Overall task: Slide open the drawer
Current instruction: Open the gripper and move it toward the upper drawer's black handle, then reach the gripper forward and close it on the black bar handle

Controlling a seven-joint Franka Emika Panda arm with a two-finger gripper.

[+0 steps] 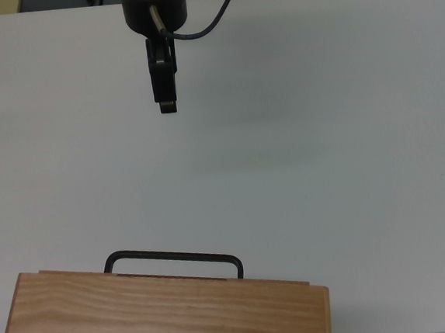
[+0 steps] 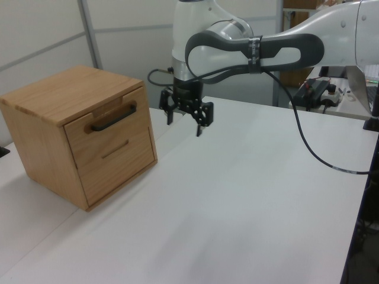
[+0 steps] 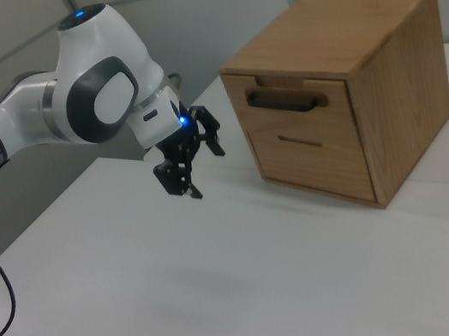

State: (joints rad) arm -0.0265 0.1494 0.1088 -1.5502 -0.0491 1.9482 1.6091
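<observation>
Drawer (image 2: 109, 127) shut in the cabinet (image 2: 71, 94), centre-left of left view.
My gripper (image 2: 185, 124) hangs apart-fingered, clear of the handle (image 2: 112, 118).

Your white counter (image 2: 249, 201), matte and plain, one light wooden cabinet (image 2: 53, 127) standing directly on it near the left view's left edge, its two drawer fronts facing the open surface
</observation>
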